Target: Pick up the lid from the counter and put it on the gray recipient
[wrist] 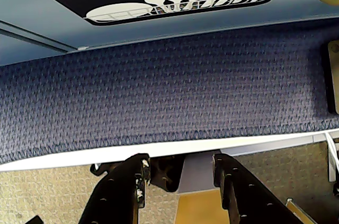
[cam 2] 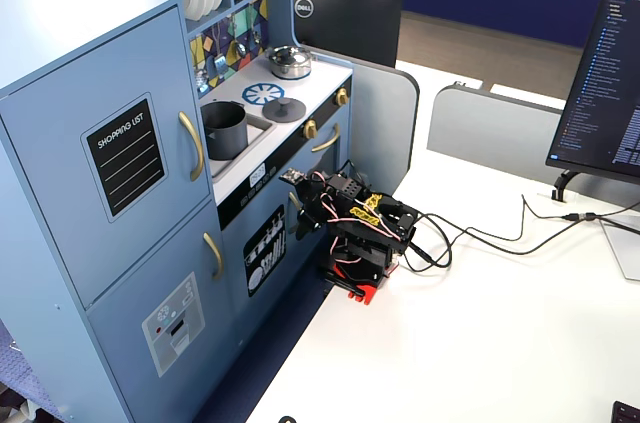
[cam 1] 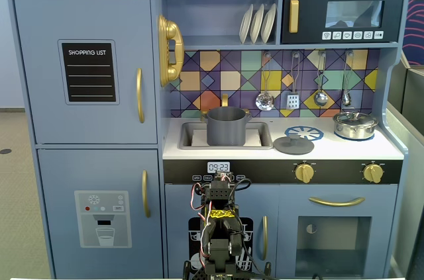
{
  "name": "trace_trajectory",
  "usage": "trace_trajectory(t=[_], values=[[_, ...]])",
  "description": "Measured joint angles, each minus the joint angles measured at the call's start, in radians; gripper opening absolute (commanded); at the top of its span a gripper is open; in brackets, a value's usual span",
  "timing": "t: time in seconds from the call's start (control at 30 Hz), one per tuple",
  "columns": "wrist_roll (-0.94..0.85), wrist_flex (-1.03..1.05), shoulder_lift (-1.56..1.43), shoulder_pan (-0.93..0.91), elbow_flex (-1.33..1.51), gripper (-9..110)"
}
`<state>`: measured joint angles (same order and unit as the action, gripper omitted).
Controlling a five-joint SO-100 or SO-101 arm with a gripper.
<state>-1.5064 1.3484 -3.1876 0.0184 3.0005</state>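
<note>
You are looking straight at the toy kitchen (cam 1: 86,128), with your arm (cam 1: 220,227) folded low against the cabinet front, below the counter edge. Its gripper (cam 1: 219,187) points down toward the floor; whether the jaws are apart cannot be made out from here. Directly above the jaws, the gray recipient (cam 1: 226,126) stands upright in the sink (cam 1: 262,136). Up and to the right of the jaws, the lid (cam 1: 293,143) lies flat on the counter, beside the sink and apart from the pot. Farther right stands the shiny steel pot (cam 1: 355,124).
</note>
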Motion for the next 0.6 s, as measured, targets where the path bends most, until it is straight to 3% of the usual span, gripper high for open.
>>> trace_trajectory(t=[0.6], values=[[-0.029, 0.006, 0.0, -0.012, -0.005, 0]])
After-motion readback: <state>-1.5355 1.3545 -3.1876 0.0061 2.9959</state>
